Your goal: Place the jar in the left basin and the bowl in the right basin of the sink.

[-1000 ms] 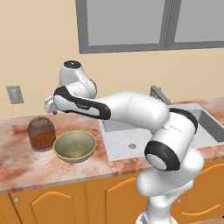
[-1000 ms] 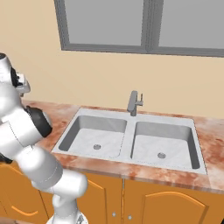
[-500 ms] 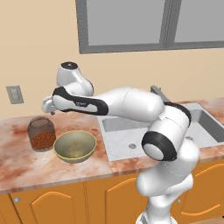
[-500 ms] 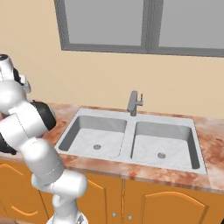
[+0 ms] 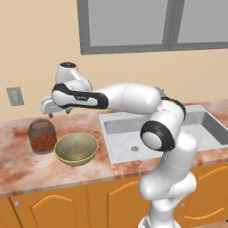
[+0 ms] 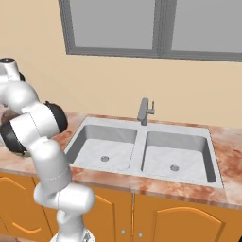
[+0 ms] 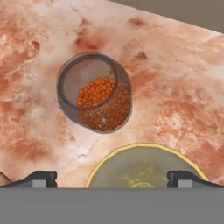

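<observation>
A reddish-brown marbled stone countertop [image 5: 18, 164] runs along a plain beige wall [image 6: 108, 85]. Above it sits a grey-framed window [image 6: 160, 28] with dull grey panes. A pale switch plate [image 5: 14, 96] is fixed to the wall at the left. Below the countertop are orange wooden cabinet doors [image 6: 179, 222] with small round knobs.
</observation>
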Available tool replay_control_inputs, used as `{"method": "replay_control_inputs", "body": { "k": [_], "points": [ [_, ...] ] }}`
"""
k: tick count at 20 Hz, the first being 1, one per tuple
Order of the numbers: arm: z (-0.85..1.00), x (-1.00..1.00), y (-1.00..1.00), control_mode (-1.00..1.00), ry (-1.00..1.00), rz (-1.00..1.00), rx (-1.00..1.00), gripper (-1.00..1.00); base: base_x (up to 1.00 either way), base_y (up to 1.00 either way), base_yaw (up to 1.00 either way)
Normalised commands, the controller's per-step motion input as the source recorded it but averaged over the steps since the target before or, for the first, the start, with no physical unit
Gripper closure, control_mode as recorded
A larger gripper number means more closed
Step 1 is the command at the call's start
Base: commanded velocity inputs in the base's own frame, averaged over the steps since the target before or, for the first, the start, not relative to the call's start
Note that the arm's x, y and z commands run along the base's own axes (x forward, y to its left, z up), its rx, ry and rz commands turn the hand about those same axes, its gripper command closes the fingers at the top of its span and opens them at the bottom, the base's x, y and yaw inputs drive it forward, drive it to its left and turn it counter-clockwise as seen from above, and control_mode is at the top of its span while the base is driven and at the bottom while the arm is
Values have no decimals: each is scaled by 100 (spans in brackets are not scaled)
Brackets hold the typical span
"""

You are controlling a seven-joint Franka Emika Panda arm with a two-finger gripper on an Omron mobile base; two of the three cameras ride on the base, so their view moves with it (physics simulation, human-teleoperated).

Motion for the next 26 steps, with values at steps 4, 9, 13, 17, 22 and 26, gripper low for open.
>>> {"method": "replay_control_inputs", "body": {
  "k": [4,9,13,17,22,26],
  "points": [
    [-8,15,13,-100,2,0,-5,-100,0,0,0],
    [-12,15,12,-100,0,-1,-15,-100,0,0,0],
    [-15,23,14,-100,3,-1,-12,-100,0,0,0],
    [-15,25,17,-100,0,0,-4,-100,0,0,0],
    [-13,25,17,-100,0,0,0,-100,0,0,0],
    [-16,27,12,-100,0,0,0,-100,0,0,0]
  ]
}}
